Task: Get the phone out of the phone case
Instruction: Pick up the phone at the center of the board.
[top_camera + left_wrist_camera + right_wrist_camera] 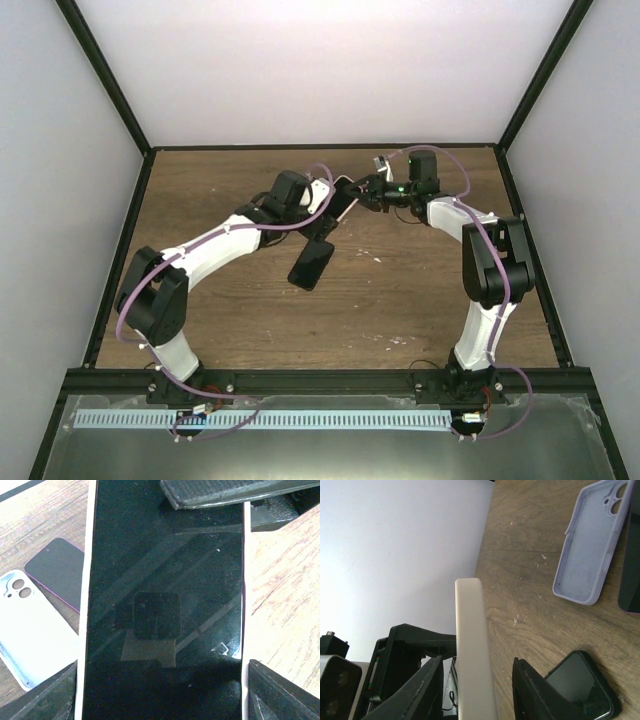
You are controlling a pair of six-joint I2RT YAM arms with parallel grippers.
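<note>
The phone (165,590) has a black screen and sits in a white case (85,580). It is held off the table between the two arms (341,203). My left gripper (162,690) is shut on its long edges, with one finger (50,697) at each side. My right gripper (477,685) is open and straddles the phone's far end. The case edge (471,645) stands between its fingers (535,692) with a gap on each side. One right finger (225,492) lies across the top of the screen.
An empty pale case (587,545) lies on the wooden table (420,290) and also shows in the left wrist view (30,630). A dark phone with a purple edge (57,572) lies beside it. Another dark phone (312,265) lies mid-table below the grippers.
</note>
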